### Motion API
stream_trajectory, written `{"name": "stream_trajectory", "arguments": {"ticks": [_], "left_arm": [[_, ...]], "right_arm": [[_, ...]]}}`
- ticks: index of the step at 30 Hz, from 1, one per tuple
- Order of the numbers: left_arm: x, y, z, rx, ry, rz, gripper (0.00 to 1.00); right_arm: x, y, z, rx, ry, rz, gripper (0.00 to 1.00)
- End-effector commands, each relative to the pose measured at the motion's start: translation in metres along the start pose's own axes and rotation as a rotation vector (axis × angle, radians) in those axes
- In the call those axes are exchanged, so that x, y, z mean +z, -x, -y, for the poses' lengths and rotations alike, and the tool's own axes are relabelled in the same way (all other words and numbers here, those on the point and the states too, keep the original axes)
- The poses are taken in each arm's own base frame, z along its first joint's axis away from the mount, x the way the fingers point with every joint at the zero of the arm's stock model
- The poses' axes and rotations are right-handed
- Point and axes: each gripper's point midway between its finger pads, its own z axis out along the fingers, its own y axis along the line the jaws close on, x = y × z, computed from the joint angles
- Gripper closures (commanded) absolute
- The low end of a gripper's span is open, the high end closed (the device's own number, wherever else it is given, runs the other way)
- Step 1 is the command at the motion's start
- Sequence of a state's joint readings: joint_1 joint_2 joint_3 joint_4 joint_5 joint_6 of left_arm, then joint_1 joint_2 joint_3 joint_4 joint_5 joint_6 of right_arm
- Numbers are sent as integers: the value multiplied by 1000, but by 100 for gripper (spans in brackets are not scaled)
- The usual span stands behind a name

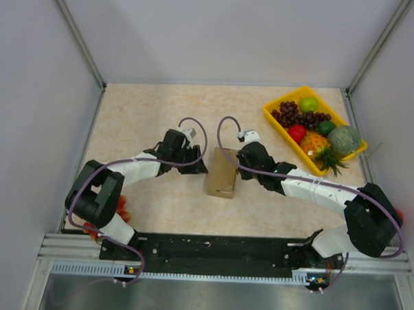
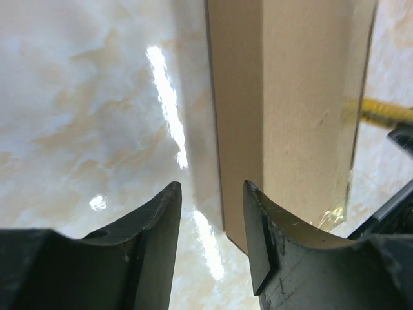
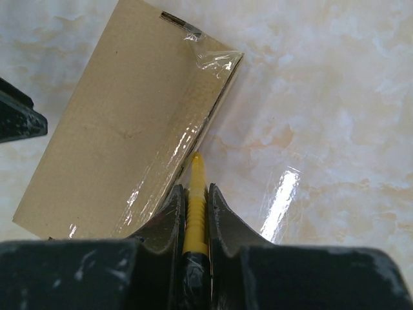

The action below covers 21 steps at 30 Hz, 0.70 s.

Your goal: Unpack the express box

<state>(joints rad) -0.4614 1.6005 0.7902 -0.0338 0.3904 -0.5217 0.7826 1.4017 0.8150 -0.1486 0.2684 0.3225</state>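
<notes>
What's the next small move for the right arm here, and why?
Probably draw the yellow cutter along the taped seam. The right gripper is shut on it, its tip at the long edge of the express box, where clear tape still covers the seam. The left gripper sits open at the opposite side, holding nothing.

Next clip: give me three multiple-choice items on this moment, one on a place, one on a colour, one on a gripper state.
1. The express box lies
A. between the two grippers
B. inside the fruit tray
C. at the far wall

2. The tool in the right gripper is
A. red
B. yellow
C. blue

3. The left gripper is
A. shut on the box
B. holding fruit
C. open, empty

A: top view shows an arm on each side.
B: yellow shaft between the fingers.
C: a gap shows between its fingers, beside the box.
</notes>
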Motion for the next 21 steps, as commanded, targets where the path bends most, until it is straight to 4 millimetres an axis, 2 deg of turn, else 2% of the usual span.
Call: {"name": "stream_trajectory", "arguments": {"ticks": [1,4,7,11,14,18,21], "left_arm": [[-28,52,15,-52,63,163,51],[-34,57,29,-64,11,164,48],[-29,51,42,-66,-60,107,47],[-8,34,26,-106,-29,19,54],[0,23,13,-128,14,-14,63],[5,13,5,-132,19,-45,71],[7,8,0,-162,10,-70,78]], "right_arm": [[-9,35,-12,44,55,84,100],[-12,35,-17,62,81,80,100],[-12,35,-24,61,121,71,100],[-8,32,-27,64,127,56,100],[-7,30,-28,75,127,49,100],[-7,27,-29,80,134,40,100],[-10,32,-29,87,136,53,100]]}}
